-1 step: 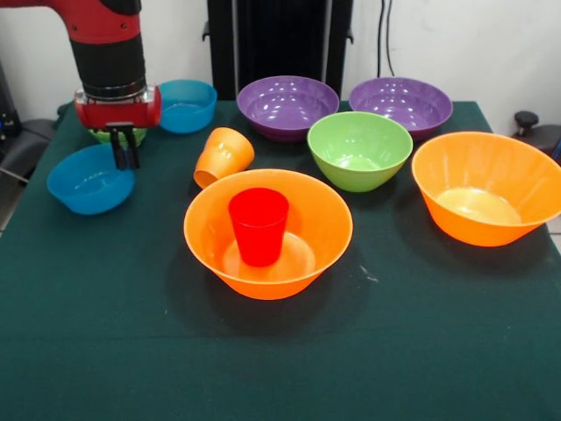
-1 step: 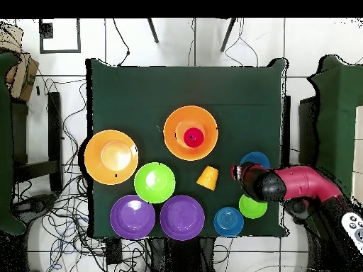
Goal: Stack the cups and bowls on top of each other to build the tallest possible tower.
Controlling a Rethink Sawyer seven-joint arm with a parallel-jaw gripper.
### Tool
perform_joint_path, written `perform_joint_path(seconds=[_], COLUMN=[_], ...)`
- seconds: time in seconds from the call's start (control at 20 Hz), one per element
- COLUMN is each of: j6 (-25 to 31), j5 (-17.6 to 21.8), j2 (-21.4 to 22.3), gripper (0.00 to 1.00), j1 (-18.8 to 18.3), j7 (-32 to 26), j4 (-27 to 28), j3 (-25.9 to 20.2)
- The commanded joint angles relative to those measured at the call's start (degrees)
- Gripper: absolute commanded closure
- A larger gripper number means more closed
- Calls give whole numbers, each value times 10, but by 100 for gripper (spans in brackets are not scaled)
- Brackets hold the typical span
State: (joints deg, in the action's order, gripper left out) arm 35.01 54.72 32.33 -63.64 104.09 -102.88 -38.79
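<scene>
**Gripper over the blue bowl, tower barely begun**

Gripper (image 1: pixel 126 158) hangs w/ fingers pinched together, empty, just above the far rim of the small blue bowl (image 1: pixel 89 180). Judgement: spread the fingers first, straddle one wall, lift straight up. Small green bowl (image 1: pixel 105 136) sits right behind the wrist, so no backward drift. Orange cup (image 1: pixel 223 155) lies tipped betw. gripper and tower (image 1: pixel 267 230): large orange bowl w/ red cup (image 1: pixel 259 224) upright inside. Table edge near on the bowl's side; open cloth in front.
</scene>
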Motion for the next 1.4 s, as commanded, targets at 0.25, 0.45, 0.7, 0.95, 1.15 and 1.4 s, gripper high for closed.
perform_joint_path(seconds=[0.25, 0.45, 0.7, 0.95, 1.15, 1.4], j6=[-11, -17, -34, -37, -47, -40], j5=[-16, -33, -29, -39, -42, -51], j2=[67, 92, 85, 89, 90, 104], gripper=[100, 100, 100, 100, 100, 100], j1=[15, 16, 39, 61, 79, 112], j7=[-41, -29, 1, 24, 45, 65], j4=[-46, -74, -77, -77, -77, -65], j3=[0, -4, 7, 12, 19, 29])
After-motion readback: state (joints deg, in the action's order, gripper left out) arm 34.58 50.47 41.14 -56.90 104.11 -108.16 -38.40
